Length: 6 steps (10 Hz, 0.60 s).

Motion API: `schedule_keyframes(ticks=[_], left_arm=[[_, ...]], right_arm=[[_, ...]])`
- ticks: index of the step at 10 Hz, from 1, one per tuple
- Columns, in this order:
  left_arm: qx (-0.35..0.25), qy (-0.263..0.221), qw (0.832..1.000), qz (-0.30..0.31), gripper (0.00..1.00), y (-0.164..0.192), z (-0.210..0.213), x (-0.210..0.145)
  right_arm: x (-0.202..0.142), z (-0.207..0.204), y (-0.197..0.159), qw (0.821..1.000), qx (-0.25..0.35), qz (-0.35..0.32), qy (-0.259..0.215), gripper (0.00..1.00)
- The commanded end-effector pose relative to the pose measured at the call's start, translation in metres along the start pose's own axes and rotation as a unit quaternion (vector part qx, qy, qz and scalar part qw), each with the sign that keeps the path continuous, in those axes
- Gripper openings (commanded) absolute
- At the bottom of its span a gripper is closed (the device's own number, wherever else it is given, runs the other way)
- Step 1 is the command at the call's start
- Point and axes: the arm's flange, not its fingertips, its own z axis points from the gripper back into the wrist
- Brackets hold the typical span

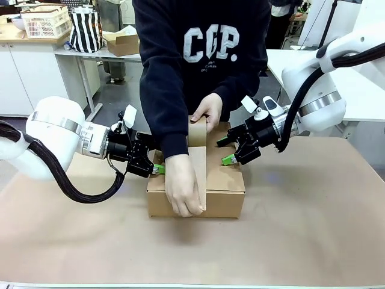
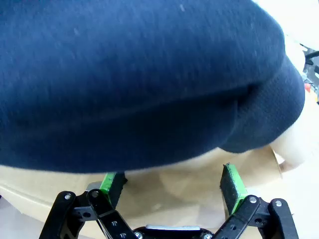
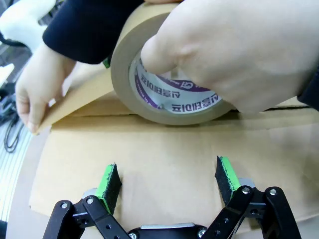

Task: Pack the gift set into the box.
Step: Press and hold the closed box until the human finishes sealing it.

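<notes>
The box [image 1: 225,180] lies with its flaps down in the middle of the table. A person's hand [image 1: 183,194] presses a strip of brown tape over its front edge, while the other hand holds the tape roll [image 1: 197,129] at the back. The gift set is out of view. My left gripper [image 1: 157,167] is open against the box's left top edge, under the person's dark sleeve [image 2: 139,74]. My right gripper [image 1: 225,151] is open over the box's right top. In the right wrist view the open right gripper [image 3: 169,179] spans the box top [image 3: 164,144], facing the tape roll [image 3: 149,55].
Brown paper covers the table [image 1: 313,229], with free room in front and to the right. The person stands at the far edge, arms between my grippers. Behind are a striped bag [image 1: 84,29], a small carton [image 1: 123,42] and a basket [image 1: 45,21].
</notes>
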Motion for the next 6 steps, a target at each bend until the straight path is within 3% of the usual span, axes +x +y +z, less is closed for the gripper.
schedule_keyframes(ticks=[1,6], left_arm=[[0.000,0.001,1.000,-0.001,1.00,-0.0014,-0.0001,-0.0024],[0.000,0.001,1.000,-0.001,1.00,-0.0014,-0.0001,-0.0024]], right_arm=[[-0.0057,-0.0013,0.0004,1.000,-0.001,-0.005,0.005,1.00],[-0.0057,-0.0013,0.0004,1.000,-0.001,-0.005,0.005,1.00]])
